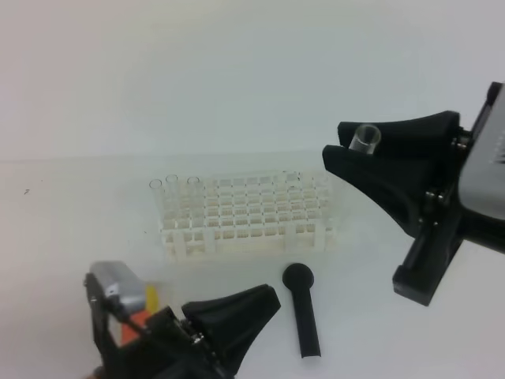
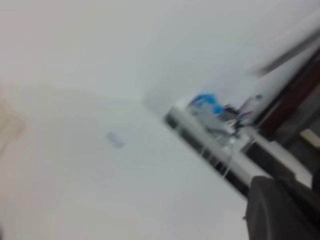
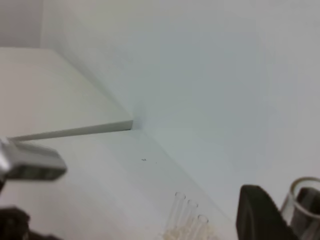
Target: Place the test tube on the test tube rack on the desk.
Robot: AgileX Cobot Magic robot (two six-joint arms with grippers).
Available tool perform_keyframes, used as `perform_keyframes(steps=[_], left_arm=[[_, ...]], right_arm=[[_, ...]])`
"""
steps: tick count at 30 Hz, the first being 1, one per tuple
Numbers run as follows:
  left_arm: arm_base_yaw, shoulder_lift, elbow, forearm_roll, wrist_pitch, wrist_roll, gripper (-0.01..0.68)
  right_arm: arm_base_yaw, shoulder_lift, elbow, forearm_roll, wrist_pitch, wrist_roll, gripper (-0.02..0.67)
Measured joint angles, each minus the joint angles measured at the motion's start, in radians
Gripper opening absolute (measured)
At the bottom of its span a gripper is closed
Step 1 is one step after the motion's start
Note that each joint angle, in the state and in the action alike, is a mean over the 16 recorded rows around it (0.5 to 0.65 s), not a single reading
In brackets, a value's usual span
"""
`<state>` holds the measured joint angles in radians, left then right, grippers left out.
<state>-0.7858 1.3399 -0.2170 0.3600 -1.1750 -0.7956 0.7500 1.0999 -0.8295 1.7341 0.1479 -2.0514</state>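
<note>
While right gripper at right of frame clamps test tube above plain white desk, test tube rack sits mid-frame before white wall; left gripper lower left, closed, empty

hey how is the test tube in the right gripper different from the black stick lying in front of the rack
The test tube is clear and colourless; the black stick is opaque.
The test tube is held off the desk in the right gripper, to the right of the test tube rack; the black stick lies flat on the desk in front of the rack, untouched.
The test tube's top is an open round rim; the black stick ends in a solid round head.
Both are slender.
</note>
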Motion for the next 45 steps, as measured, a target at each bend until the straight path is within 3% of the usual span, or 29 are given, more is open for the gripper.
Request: perform_keyframes(steps=[5, 9, 18, 22, 26, 31, 45], left_arm=[[0.000, -0.181, -0.001, 0.041, 0.085, 0.013, 0.004], [0.000, -0.359, -0.009, 0.087, 0.240, -0.014, 0.001], [0.000, -0.703, -0.043, 0.321, 0.863, -0.168, 0.000], [0.000, -0.787, -0.058, 0.425, 1.150, -0.226, 0.000], [0.000, -0.827, -0.063, 0.494, 1.339, -0.259, -0.001], [0.000, -0.839, -0.064, 0.514, 1.449, -0.261, -0.001], [0.000, -0.840, -0.064, 0.514, 1.475, -0.270, -0.001]], right_arm=[[0.000, -0.035, 0.031, 0.000, 0.001, 0.001, 0.122], [0.000, -0.045, 0.055, 0.000, 0.010, 0.003, 0.122], [0.000, -0.046, 0.084, 0.000, 0.038, 0.006, 0.122], [0.000, -0.046, 0.085, 0.000, 0.046, 0.006, 0.122], [0.000, -0.046, 0.085, 0.000, 0.050, 0.006, 0.122], [0.000, -0.046, 0.085, 0.000, 0.053, 0.006, 0.122], [0.000, -0.046, 0.085, 0.000, 0.055, 0.006, 0.122]])
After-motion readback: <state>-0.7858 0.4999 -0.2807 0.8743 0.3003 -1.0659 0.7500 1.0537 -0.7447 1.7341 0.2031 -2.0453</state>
